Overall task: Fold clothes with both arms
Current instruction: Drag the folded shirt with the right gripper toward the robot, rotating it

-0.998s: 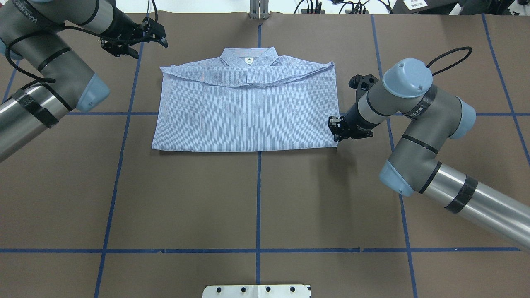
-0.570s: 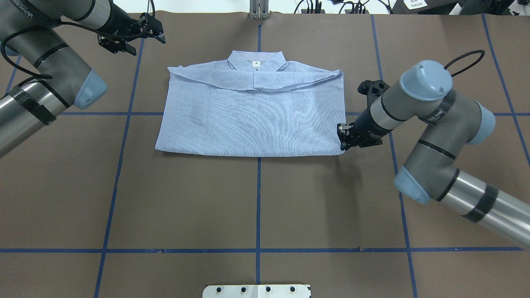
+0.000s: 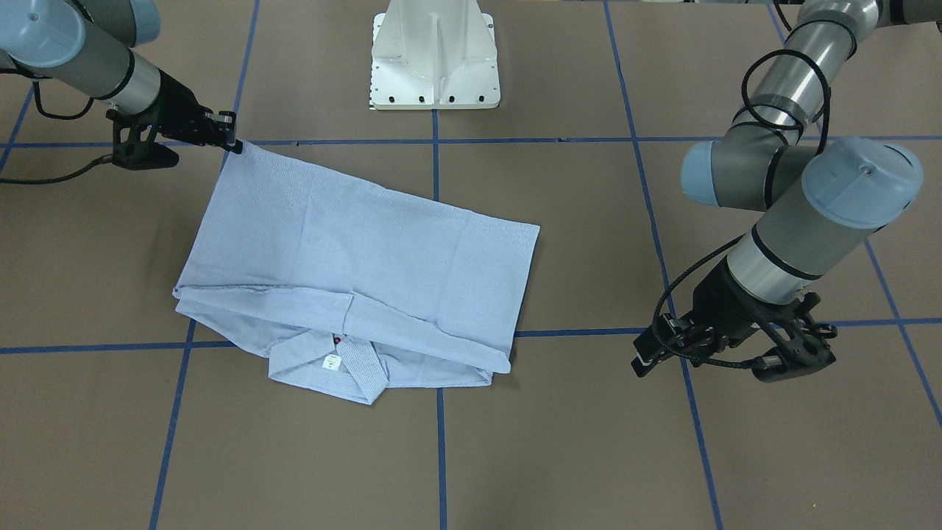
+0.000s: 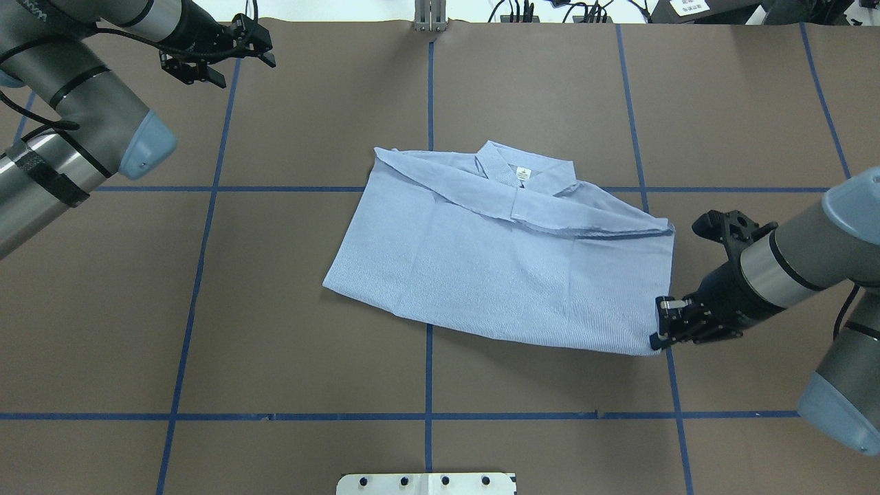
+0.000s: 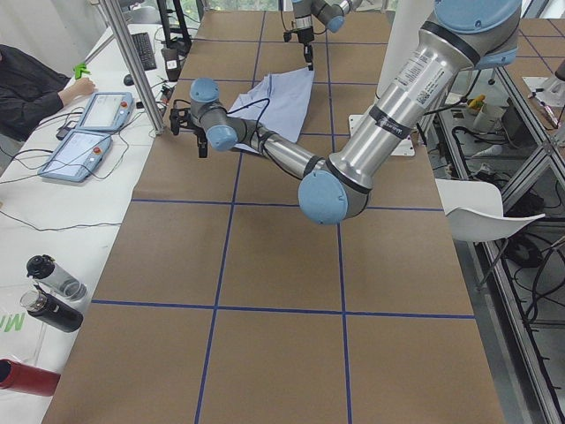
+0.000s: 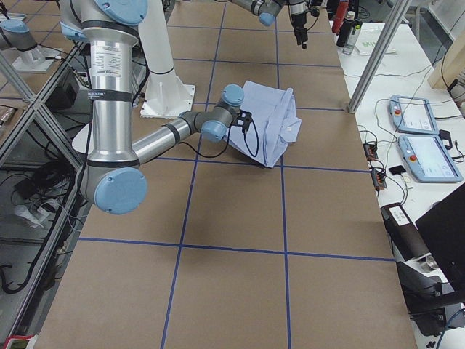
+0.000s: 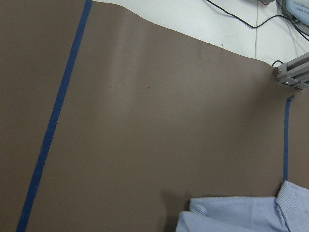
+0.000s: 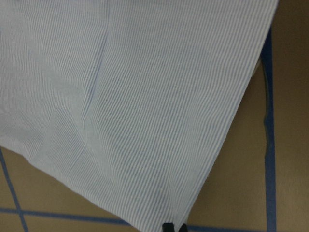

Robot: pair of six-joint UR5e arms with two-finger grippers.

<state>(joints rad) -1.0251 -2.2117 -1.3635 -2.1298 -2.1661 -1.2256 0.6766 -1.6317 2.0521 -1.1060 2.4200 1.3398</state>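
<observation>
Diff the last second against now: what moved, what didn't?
The right gripper, shut on the shirt at its near right corner, dragged it toward the robot and to the robot's right, so the shirt now lies askew. Nothing was released. The left gripper barely shifted, still open and clear of the shirt; the fold is unchanged.

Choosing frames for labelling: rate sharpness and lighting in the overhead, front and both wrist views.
Overhead: sharp, evenly lit, faint shadow under the shirt's near edge. Front: sharp, soft shadow at the shirt's edges. Left wrist: clear, though the white surface past the paper is nearly blown out. Right wrist: very close, slightly soft, pinstripes still readable.
</observation>
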